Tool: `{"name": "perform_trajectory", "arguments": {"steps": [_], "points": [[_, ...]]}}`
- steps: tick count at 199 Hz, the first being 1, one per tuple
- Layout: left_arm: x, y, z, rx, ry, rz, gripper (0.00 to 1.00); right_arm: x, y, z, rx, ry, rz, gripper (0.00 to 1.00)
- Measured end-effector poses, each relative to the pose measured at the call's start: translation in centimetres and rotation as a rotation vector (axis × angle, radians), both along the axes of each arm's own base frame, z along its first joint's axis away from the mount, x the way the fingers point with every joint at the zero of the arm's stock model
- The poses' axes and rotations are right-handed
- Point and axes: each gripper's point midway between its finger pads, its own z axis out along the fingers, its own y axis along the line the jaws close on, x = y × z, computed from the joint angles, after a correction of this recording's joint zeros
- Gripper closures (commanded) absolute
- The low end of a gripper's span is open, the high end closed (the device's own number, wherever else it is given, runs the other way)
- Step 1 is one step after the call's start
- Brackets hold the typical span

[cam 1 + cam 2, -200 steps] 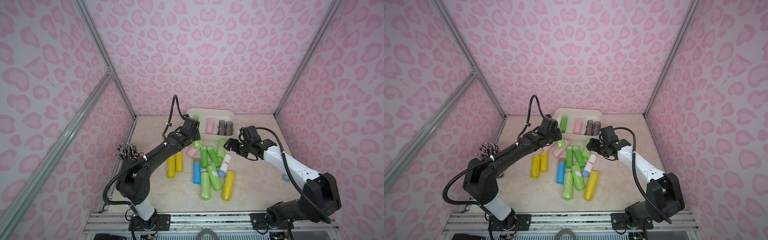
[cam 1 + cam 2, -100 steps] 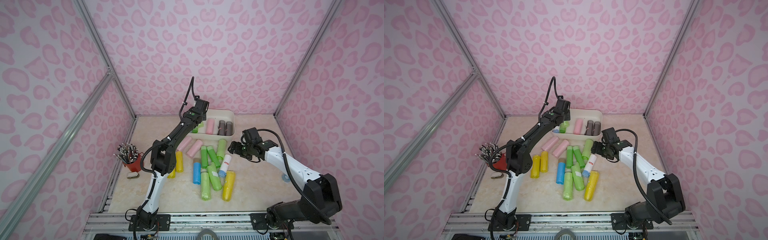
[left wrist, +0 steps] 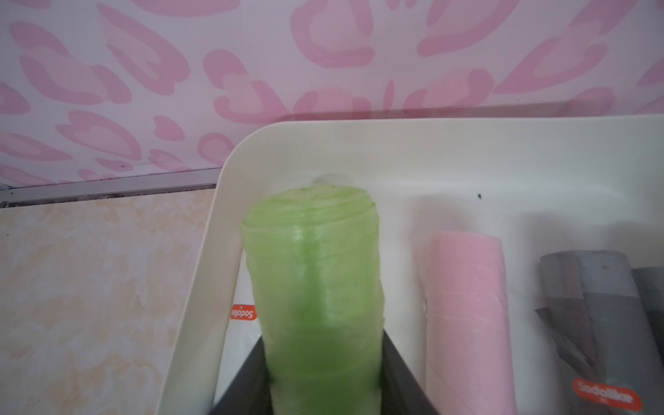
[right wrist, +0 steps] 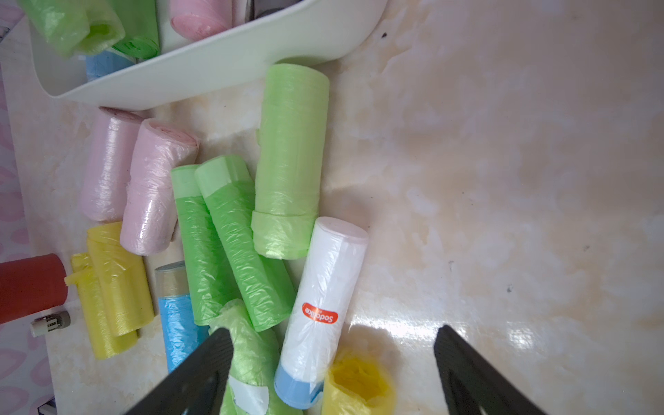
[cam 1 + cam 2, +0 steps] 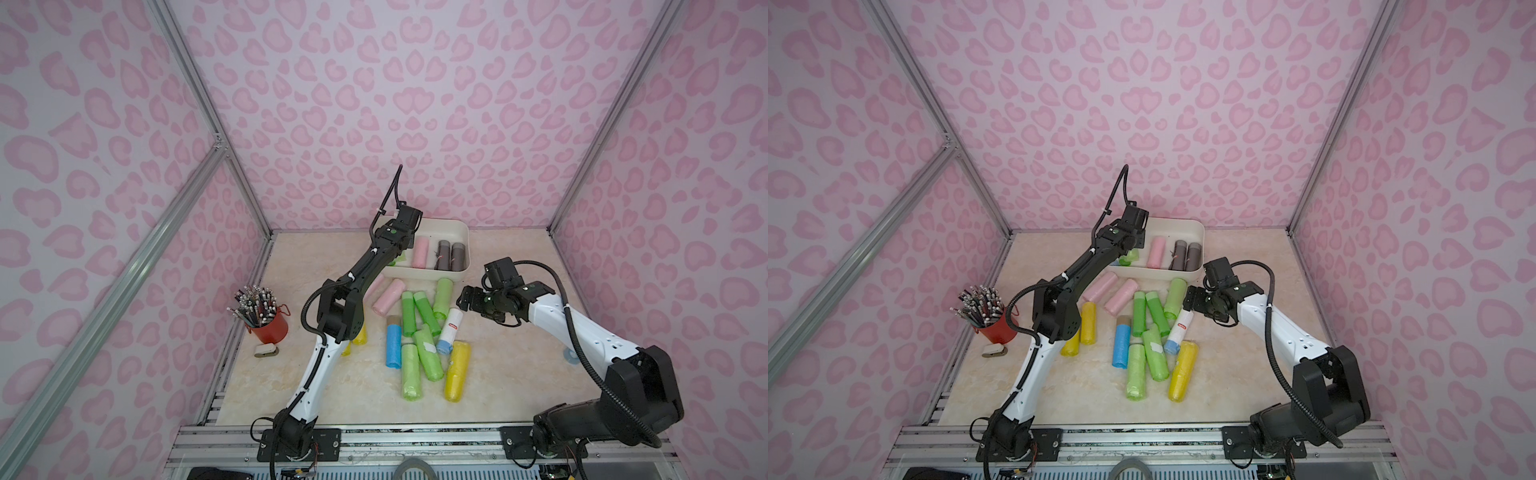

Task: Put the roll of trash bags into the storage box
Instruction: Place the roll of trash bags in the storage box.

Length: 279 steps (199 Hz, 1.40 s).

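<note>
My left gripper [image 3: 323, 363] is shut on a light green roll of trash bags [image 3: 312, 280], which shows in both top views [image 5: 398, 260] [image 5: 1130, 255]. It holds the roll just inside the left end of the cream-white storage box [image 5: 424, 274] [image 5: 1154, 274] [image 3: 395, 129]. A white roll with an orange label [image 3: 244, 313] lies under it. A pink roll [image 3: 467, 316] and two dark grey rolls [image 5: 451, 255] lie further along the box. My right gripper [image 5: 463, 300] [image 4: 333, 332] is open above a white roll [image 4: 323, 294] in the pile on the table.
Several loose rolls lie in front of the box: pink [image 5: 388, 296], green [image 5: 428, 313], blue [image 5: 393, 345] and yellow [image 5: 456, 376]. A red cup of pencils [image 5: 266, 322] and a small white object [image 5: 266, 352] stand at the left. The cell's pink walls enclose the table.
My left arm has swung up and back from the pile's far edge, carrying the green roll over the box's left end. The right gripper has shifted slightly right and stays open.
</note>
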Motion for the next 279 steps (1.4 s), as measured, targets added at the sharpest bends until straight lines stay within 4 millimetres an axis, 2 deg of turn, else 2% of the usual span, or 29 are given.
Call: {"name": "perform_trajectory", "arguments": {"steps": [44, 83, 110, 150, 172, 187, 210, 242, 279], "points": [[0.0, -0.3, -2.2, 0.042, 0.023, -0.024, 0.98, -0.1, -0.1, -0.2, -0.001, 0.007, -0.003, 0.10], [-0.4, -1.1, -2.9, 0.055, 0.035, -0.043, 1.00, -0.2, -0.1, -0.3, 0.003, 0.014, -0.015, 0.10], [-1.1, -1.9, -3.4, 0.064, 0.046, -0.060, 1.00, -0.4, -0.2, -0.6, -0.001, 0.022, -0.019, 0.11], [-3.0, -1.3, -5.3, 0.089, 0.109, -0.068, 1.00, -0.5, -0.3, -0.5, 0.008, 0.022, -0.033, 0.10], [-3.2, -1.1, -4.8, 0.080, 0.099, -0.063, 0.81, -0.6, -0.4, -0.5, 0.011, 0.024, -0.039, 0.11], [-3.1, -0.9, -4.4, 0.078, 0.092, -0.055, 0.60, -0.7, -0.4, -0.5, 0.011, 0.026, -0.040, 0.11], [-3.0, -0.8, -4.2, 0.079, 0.085, -0.049, 0.37, -0.7, -0.4, -0.4, 0.013, 0.024, -0.040, 0.11], [-2.5, -0.8, -3.0, 0.080, 0.052, -0.043, 0.26, -0.8, -0.4, -0.2, 0.018, 0.022, -0.046, 0.11], [-2.1, -0.7, -1.8, 0.076, 0.022, -0.037, 0.20, -1.1, -0.5, 0.5, 0.029, 0.008, -0.052, 0.10]]}}
